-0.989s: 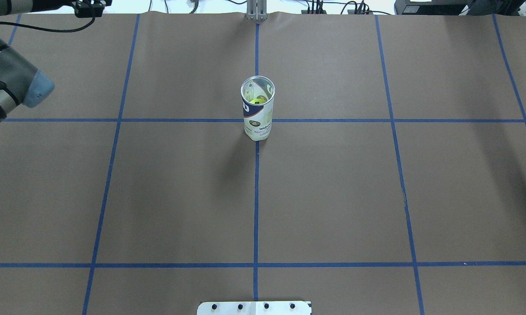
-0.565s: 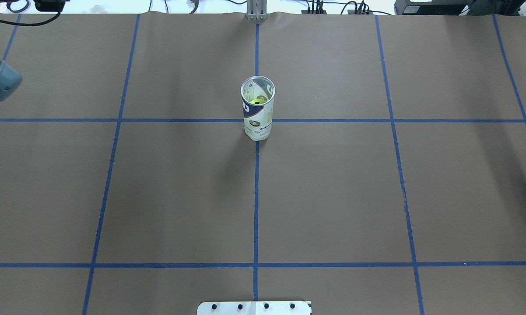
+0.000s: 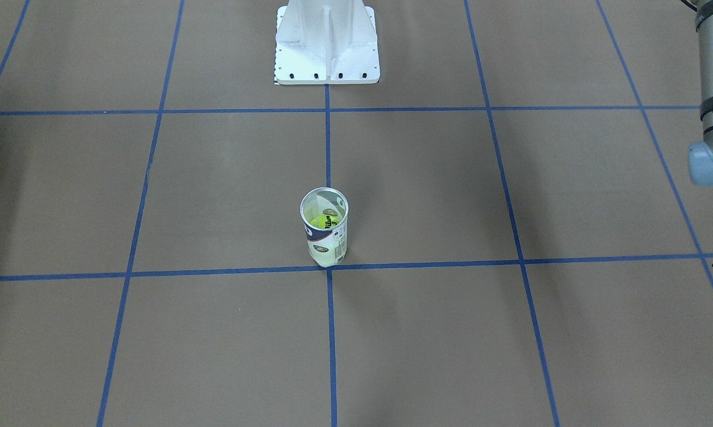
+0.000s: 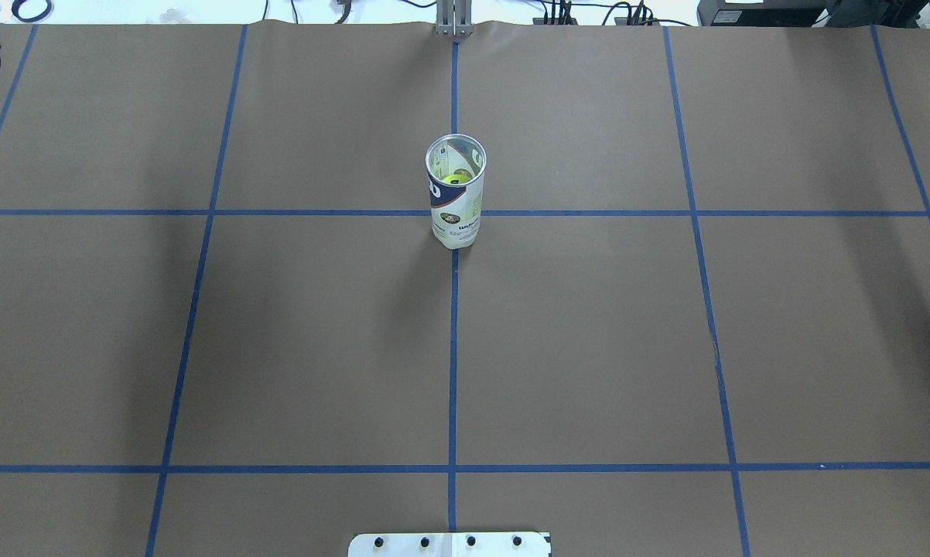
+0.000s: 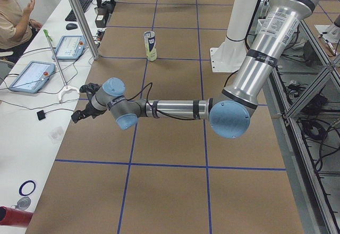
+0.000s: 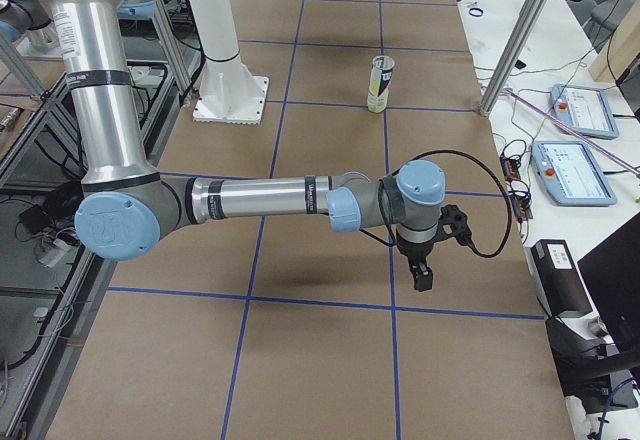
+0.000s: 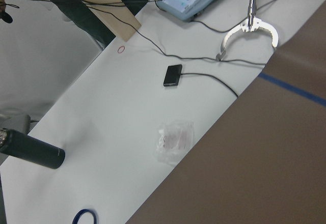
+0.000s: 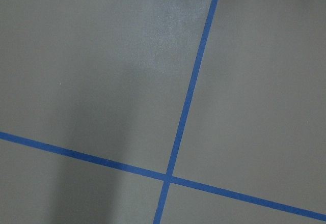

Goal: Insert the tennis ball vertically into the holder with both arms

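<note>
Near the worktop's middle, the holder (image 4: 456,210) stood upright and the tennis ball (image 4: 457,179) was seated inside. The left gripper (image 5: 81,115) and right gripper (image 6: 422,272) were wide open.

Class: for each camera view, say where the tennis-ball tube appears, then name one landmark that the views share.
Front-facing: tube just below centre, at a tape crossing.
Overhead: tube upper centre.
Exterior left: tube near the top, left of centre.
Exterior right: tube near the top, right of centre.
Left wrist: not in it.
Right wrist: not in it.
Shared landmark: white pedestal base.
</note>
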You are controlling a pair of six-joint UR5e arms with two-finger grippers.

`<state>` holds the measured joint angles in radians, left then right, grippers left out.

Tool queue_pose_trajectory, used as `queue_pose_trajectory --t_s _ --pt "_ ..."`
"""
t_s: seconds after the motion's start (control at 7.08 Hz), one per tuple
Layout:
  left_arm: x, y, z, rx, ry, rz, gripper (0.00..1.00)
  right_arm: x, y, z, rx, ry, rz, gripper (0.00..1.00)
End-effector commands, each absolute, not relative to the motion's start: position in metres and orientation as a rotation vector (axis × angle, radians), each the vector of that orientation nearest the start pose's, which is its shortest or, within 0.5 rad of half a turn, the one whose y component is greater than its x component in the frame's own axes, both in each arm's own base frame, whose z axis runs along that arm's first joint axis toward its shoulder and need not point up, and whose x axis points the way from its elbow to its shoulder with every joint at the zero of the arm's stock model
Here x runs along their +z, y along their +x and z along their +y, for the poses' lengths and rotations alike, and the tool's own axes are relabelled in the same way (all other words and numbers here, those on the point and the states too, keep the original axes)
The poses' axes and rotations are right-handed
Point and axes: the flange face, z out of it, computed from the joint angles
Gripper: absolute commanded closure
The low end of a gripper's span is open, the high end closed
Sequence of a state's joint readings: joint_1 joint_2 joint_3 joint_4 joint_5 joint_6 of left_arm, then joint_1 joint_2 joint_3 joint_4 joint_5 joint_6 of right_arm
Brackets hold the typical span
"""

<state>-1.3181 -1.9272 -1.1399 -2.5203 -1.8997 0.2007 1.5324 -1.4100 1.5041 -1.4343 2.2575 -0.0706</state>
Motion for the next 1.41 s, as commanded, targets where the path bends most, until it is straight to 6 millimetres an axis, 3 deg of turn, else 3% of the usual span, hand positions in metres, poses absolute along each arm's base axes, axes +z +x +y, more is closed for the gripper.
queue_pose_trajectory --t_s 0.0,0.14,0.28,0.42,0.56,0.71,0.85,0.99,1.27 --pt "0.599 0.028 -0.615 0.544 0.648 0.407 0.01 0.598 0.048 -0.575 -0.184 0.234 -0.680 0.01" --pt "0.592 -0.013 -0.593 0.389 0.476 0.486 0.01 0.597 0.048 -0.575 -0.184 0.234 -0.680 0.01" --pt "0.595 -0.039 -0.577 0.270 0.357 0.571 0.01 0.600 0.048 -0.573 -0.182 0.229 -0.680 0.01" --pt "0.631 -0.049 -0.549 0.228 0.283 0.588 0.00 0.601 0.048 -0.572 -0.181 0.226 -0.682 0.01" --pt "0.648 -0.061 -0.531 0.197 0.247 0.599 0.01 0.602 0.048 -0.571 -0.176 0.222 -0.682 0.01" --pt "0.666 -0.053 -0.498 0.193 0.205 0.748 0.00 0.606 0.048 -0.569 -0.170 0.212 -0.690 0.01" --pt "0.684 -0.055 -0.465 0.164 0.164 0.793 0.00 0.611 0.048 -0.564 -0.165 0.200 -0.694 0.01" --pt "0.702 -0.057 -0.444 0.137 0.113 0.800 0.01 0.616 0.048 -0.560 -0.159 0.184 -0.707 0.01" --pt "0.683 -0.058 -0.441 0.091 0.007 0.803 0.01 0.611 0.044 -0.555 -0.123 0.095 -0.760 0.01"
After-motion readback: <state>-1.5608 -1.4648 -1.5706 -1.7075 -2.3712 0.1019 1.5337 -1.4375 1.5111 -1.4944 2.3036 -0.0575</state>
